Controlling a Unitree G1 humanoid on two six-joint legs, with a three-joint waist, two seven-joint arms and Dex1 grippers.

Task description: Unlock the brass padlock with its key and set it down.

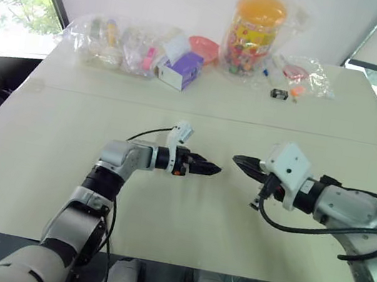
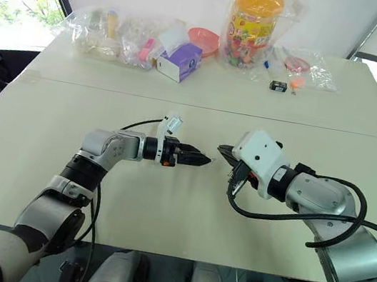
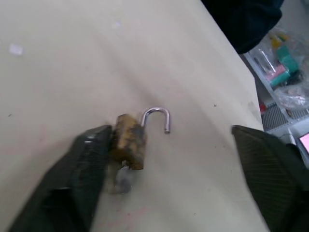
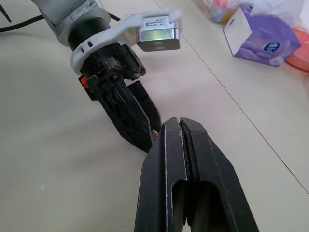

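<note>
The brass padlock (image 3: 129, 142) lies on the pale table (image 1: 40, 160) with its silvery shackle (image 3: 157, 116) swung open. A silvery key (image 3: 123, 180) sticks out of its bottom end. My left gripper (image 3: 169, 133) is open wide around it; one black finger (image 3: 91, 159) touches the lock's side, the other stands well apart. In the head views the left gripper (image 1: 213, 167) sits low at mid-table, pointing toward the right gripper (image 1: 237, 159). The right gripper (image 4: 179, 122) is shut with nothing between its fingers, a short way from the left one and higher.
Along the table's far edge stand clear bags of items (image 1: 118, 42), a purple box (image 1: 180, 69), a red bowl (image 1: 204, 46), an orange-lidded jar (image 1: 254, 32) and a small black-and-white gadget (image 1: 278, 94). A seam (image 1: 74, 91) crosses the table.
</note>
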